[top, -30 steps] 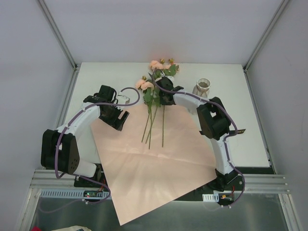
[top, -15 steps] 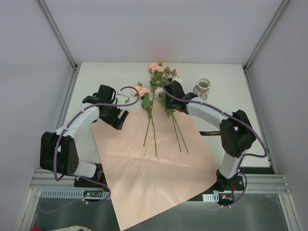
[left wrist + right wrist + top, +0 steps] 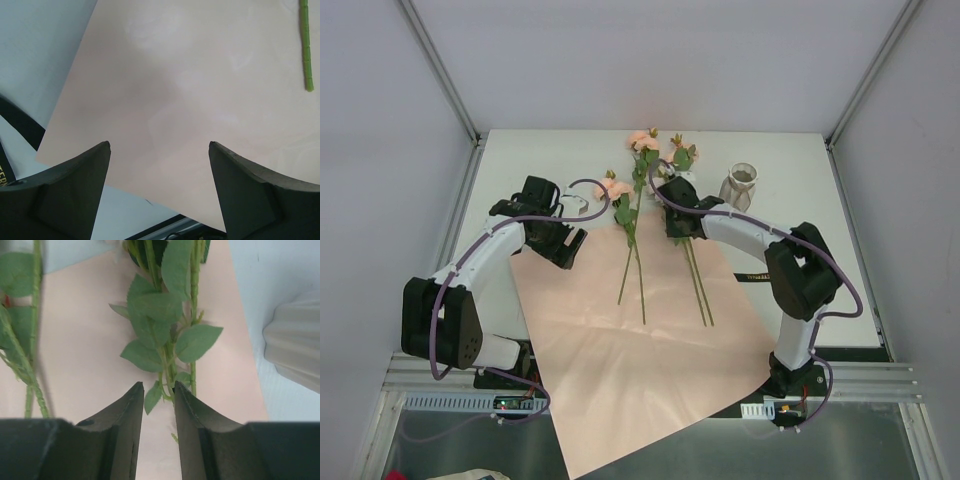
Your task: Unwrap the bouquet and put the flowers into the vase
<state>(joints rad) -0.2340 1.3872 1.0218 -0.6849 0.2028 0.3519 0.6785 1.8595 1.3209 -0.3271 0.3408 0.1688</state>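
**Flowers loose on the opened paper; vase stands apart**

Right jaws: narrow gap, set over a leafy stem (image 3: 168, 362) that runs down into the gap. The stem is thinner than the gap, and no pinch shows. Left jaws: wide apart, with only the pink paper sheet (image 3: 175, 100) seen between them. In the top view they hang over the sheet's upper left corner.

Flowers (image 3: 638, 270): thin green stems in two loose pairs lying flat at centre frame, cut ends toward the bottom. The lower stems rest on the sheet. The peach-pink blooms (image 3: 642, 140) and most of the leaves lie beyond its top edge on the white surface (image 3: 550, 160). The right jaws are over the right-hand pair.

Vase (image 3: 743, 186): upright at upper right of the flowers, on bare surface just off the sheet. It is off-white and ribbed, with only a dark interior showing in its flared mouth. All the flowers lie outside it. The right wrist view has its ribbed wall (image 3: 295, 355) at the right edge, near the leaves.

A black ribbon (image 3: 748, 277) lies at the sheet's right edge.
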